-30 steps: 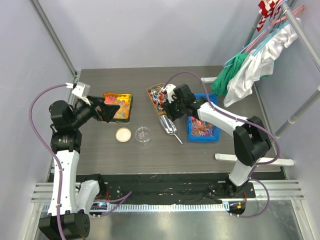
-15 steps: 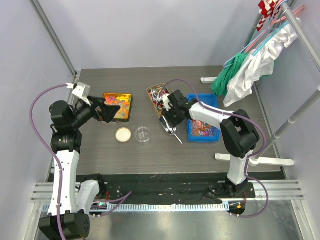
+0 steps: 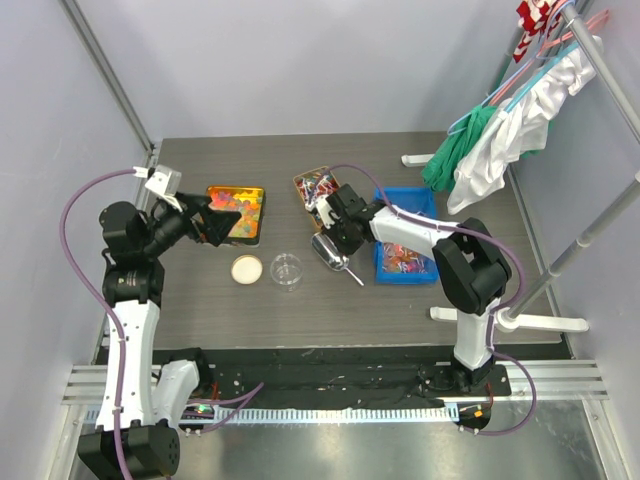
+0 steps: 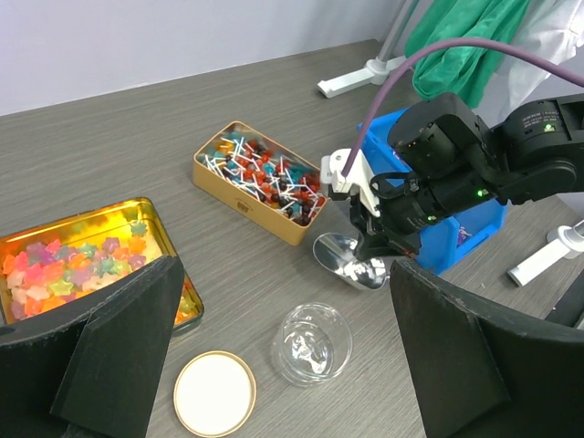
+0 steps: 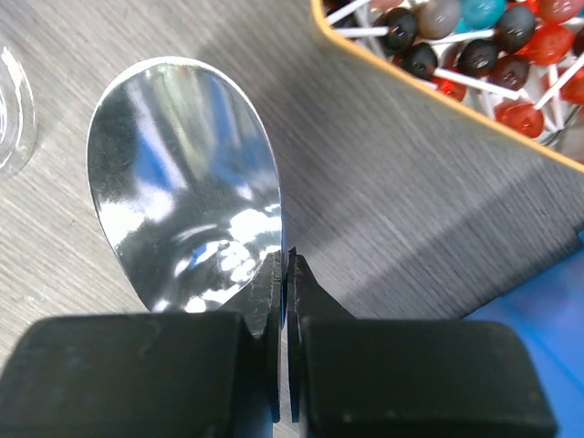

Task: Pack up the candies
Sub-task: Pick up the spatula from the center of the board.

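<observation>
A: Where do the candies sit?

B: In three places. Multicoloured star-shaped gummy candies (image 4: 68,269) fill a shallow gold rectangular tin (image 4: 91,219) at the left of the dark grey wood-grain table (image 3: 200,300). Round stick candies with white stems (image 4: 265,178) lie in a narrower gold tin (image 4: 242,205) near the middle. Red, blue and white wrapped candies (image 3: 400,260) are in a blue plastic bin (image 4: 465,228) on the right.

A: And the right gripper (image 5: 285,274)?

B: Its black fingers are pressed together on the thin rim of a shiny metal scoop (image 5: 182,173). The scoop's bowl is between the stick-candy tin and a clear round plastic cup (image 4: 312,342), just beside the blue bin. Whether the scoop rests on the table or is just above it, I cannot tell.

A: Anything in the scoop?

B: Only reflections – the wrist view shows bare polished metal.

A: The left gripper (image 4: 287,265)?

B: Its jaws are wide apart and grip nothing. From the top view it hangs over the near left part of the gummy tin, tilted toward the centre of the table.

A: What else is on the table?

B: A flat round cream lid (image 4: 214,394) lies just left of the clear cup – near it, not touching. Both are in front of the two gold tins.
</observation>
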Motion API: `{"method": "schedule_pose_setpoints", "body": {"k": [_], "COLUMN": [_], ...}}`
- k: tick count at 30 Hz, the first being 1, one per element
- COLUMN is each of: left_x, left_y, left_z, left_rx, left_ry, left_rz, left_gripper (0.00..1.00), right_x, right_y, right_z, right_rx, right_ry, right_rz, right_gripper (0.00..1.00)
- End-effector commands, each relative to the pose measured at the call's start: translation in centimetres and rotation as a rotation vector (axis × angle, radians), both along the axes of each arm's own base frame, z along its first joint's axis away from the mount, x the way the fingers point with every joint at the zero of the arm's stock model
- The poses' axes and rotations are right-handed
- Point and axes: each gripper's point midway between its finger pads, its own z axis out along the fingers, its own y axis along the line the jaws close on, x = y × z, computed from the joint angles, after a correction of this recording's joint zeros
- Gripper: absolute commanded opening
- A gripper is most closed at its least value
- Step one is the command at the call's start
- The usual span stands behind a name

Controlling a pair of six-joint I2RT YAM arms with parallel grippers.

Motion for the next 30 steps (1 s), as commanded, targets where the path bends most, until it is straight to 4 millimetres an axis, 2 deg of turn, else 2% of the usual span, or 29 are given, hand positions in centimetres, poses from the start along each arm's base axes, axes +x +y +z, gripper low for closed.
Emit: {"method": "schedule_pose_setpoints", "body": {"k": [1, 6, 7, 8, 10, 11, 13, 14, 15, 19, 30], "left_x": [0.0, -0.3, -0.7, -0.9, -1.2, -1.2, -1.3, -1.3, -1.3, -1.1, -0.9], "left_y": [-0.4, -1.3, -1.9, -2.1, -2.7, -2.8, -3.1, -3.2, -3.4, -4.1, -5.3], "left_z": [0.6, 0.3, 0.1, -0.4, 0.0, -0.3, -0.2, -0.6, -1.0, -1.7, -3.7], "left_rx": [-0.002, -0.039, -0.052, -0.065, -0.081, -0.089, -0.109, -0.118, -0.126, -0.135, -0.15], "left_ry": [-0.038, -0.033, -0.025, -0.004, -0.025, -0.017, -0.017, -0.003, 0.01, 0.039, 0.115], "left_rz": [-0.03, -0.101, -0.145, -0.163, -0.206, -0.215, -0.233, -0.243, -0.25, -0.282, -0.343], "left_gripper": [1.0, 1.0, 1.0, 1.0, 1.0, 1.0, 1.0, 1.0, 1.0, 1.0, 0.93], "right_x": [0.8, 0.1, 0.2, -0.4, -0.9, -0.9, -2.0, -1.9, -2.8, -3.8, -4.0], "right_y": [0.8, 1.7, 1.4, 2.1, 2.4, 2.2, 3.2, 2.8, 3.7, 4.8, 6.3], "right_z": [4.9, 9.9, 11.5, 12.3, 14.4, 15.1, 16.2, 17.2, 17.7, 19.1, 21.4], "right_rx": [0.041, 0.051, 0.046, 0.048, 0.051, 0.025, -0.001, -0.025, -0.033, -0.085, -0.166], "right_ry": [-0.097, -0.211, -0.26, -0.282, -0.342, -0.385, -0.453, -0.514, -0.547, -0.634, -0.801], "right_rz": [0.032, 0.111, 0.103, 0.129, 0.156, 0.147, 0.205, 0.189, 0.224, 0.265, 0.269], "right_gripper": [0.01, 0.01, 0.01, 0.01, 0.01, 0.01, 0.01, 0.01, 0.01, 0.01, 0.01]}}
